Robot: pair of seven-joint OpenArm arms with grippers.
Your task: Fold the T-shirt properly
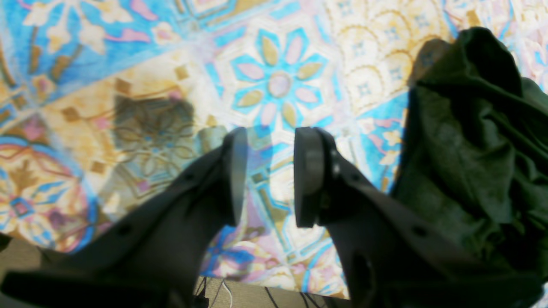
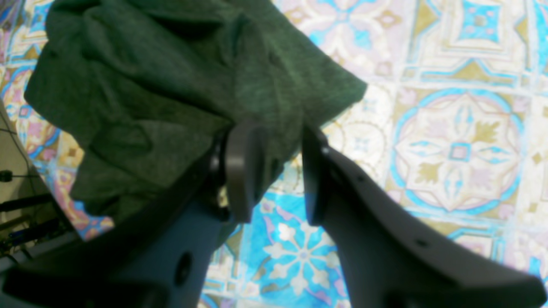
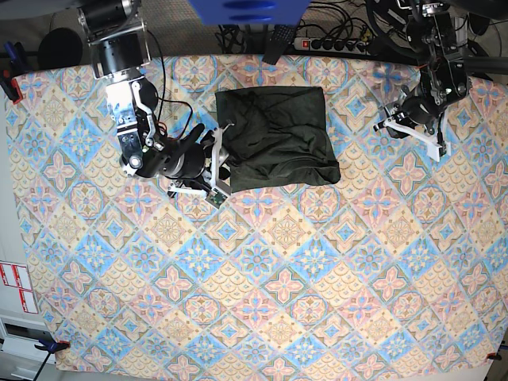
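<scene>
The T-shirt [image 3: 274, 139] lies folded into a dark olive-green, roughly square bundle on the patterned tablecloth, at the back centre in the base view. My right gripper [image 3: 221, 163] sits at the bundle's left edge. In the right wrist view that gripper [image 2: 278, 130] is open, and a corner of the T-shirt [image 2: 162, 85] lies just past its fingertips and shows in the gap. My left gripper [image 3: 394, 121] hovers to the right of the bundle, apart from it. It is open [image 1: 272, 134] with only tablecloth between its pads, and the T-shirt [image 1: 471, 137] is off to one side.
A floral tablecloth [image 3: 262, 286] in blue, yellow and pink covers the whole table. Cables and a power strip [image 3: 333, 40] lie off the front left corner. A clamp [image 3: 48, 343] holds the cloth at the front left corner.
</scene>
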